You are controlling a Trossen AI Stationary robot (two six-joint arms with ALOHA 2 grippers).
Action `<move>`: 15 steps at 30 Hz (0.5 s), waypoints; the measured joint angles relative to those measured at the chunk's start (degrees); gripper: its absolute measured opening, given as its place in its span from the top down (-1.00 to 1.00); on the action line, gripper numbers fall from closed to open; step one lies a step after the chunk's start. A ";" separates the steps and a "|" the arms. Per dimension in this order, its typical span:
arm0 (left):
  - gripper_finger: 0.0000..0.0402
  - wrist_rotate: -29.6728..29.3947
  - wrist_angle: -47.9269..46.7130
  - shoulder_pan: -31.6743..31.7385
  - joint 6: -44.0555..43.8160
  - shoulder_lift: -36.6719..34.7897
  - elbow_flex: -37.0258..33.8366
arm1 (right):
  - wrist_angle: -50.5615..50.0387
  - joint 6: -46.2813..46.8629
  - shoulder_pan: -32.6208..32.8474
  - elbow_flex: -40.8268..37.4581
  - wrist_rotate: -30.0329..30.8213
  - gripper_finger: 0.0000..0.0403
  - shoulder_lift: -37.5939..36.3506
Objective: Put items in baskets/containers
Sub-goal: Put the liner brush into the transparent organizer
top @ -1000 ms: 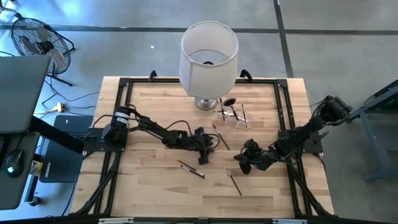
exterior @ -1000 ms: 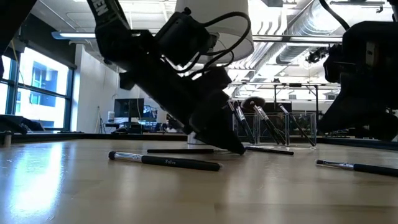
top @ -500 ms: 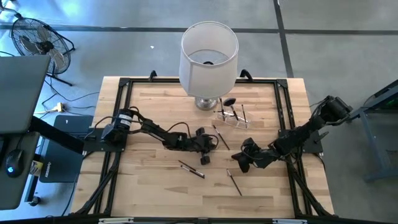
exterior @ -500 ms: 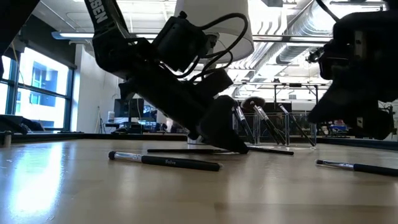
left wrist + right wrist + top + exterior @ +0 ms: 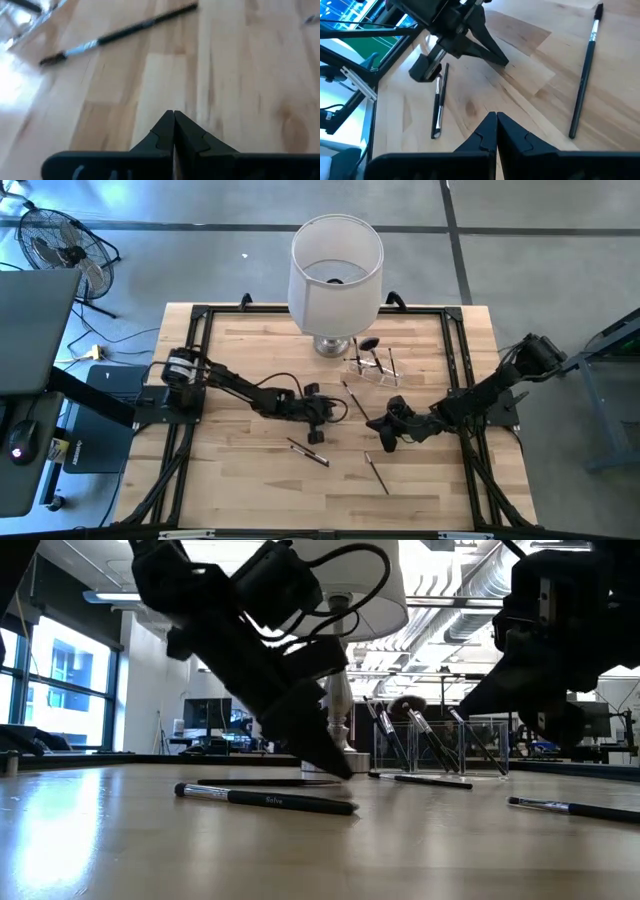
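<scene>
Left gripper (image 5: 333, 413) is pinched fully shut w/ nothing in it, tips low at mid-table. Closest brush (image 5: 357, 401) lies just beside it on the holder's side, not touching. Another brush (image 5: 308, 451) is flat on the wood a bit nearer the front edge.

Right gripper (image 5: 368, 423) also closed, empty, just right of the left one; a third brush (image 5: 377, 472) lies in front of it.

Clear holder (image 5: 373, 367) sits by the lamp base (image 5: 333, 345) w/ a few brushes standing in it.
</scene>
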 joint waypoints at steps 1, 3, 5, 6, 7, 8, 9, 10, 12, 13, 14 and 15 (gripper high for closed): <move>1.00 -0.16 -1.46 0.00 0.02 -0.73 -0.02 | 0.13 -0.28 0.02 0.00 0.19 1.00 0.00; 1.00 -0.31 -2.33 0.00 -0.12 -1.65 0.06 | 0.32 -1.00 0.02 0.00 0.98 1.00 0.00; 1.00 -0.35 -3.42 0.00 -0.49 -2.14 0.13 | 0.28 -1.21 0.04 0.00 1.62 1.00 0.00; 1.00 -0.33 -4.24 0.00 -0.62 -2.66 0.02 | 0.27 -1.37 0.04 0.00 1.84 1.00 0.00; 1.00 -0.35 -4.39 0.00 -0.66 -3.22 -0.02 | 0.28 -1.82 0.04 0.00 1.93 1.00 0.00; 1.00 -0.41 -3.90 0.00 -0.66 -3.87 0.03 | 0.28 -2.25 0.04 0.00 1.95 1.00 0.00; 1.00 -0.54 -3.76 0.00 -0.66 -4.52 0.18 | 0.26 -2.74 0.04 0.00 1.97 1.00 0.00; 1.00 -0.58 -4.22 0.00 -0.66 -5.39 0.21 | 0.28 -3.04 0.04 0.00 1.97 1.00 0.00; 1.00 -0.89 -5.91 0.00 -0.66 -7.10 0.15 | 0.26 -3.19 0.07 0.00 1.96 1.00 0.00; 1.00 -0.99 -5.83 0.00 -0.66 -7.59 0.23 | 0.26 -3.49 0.07 0.00 1.95 1.00 0.00; 1.00 -1.24 -6.50 0.00 -0.66 -8.18 0.27 | 0.26 -4.00 0.07 0.00 1.95 1.00 0.00; 1.00 -1.67 -7.75 0.00 -0.66 -9.08 0.20 | 0.26 -4.49 0.07 0.00 1.97 1.00 0.00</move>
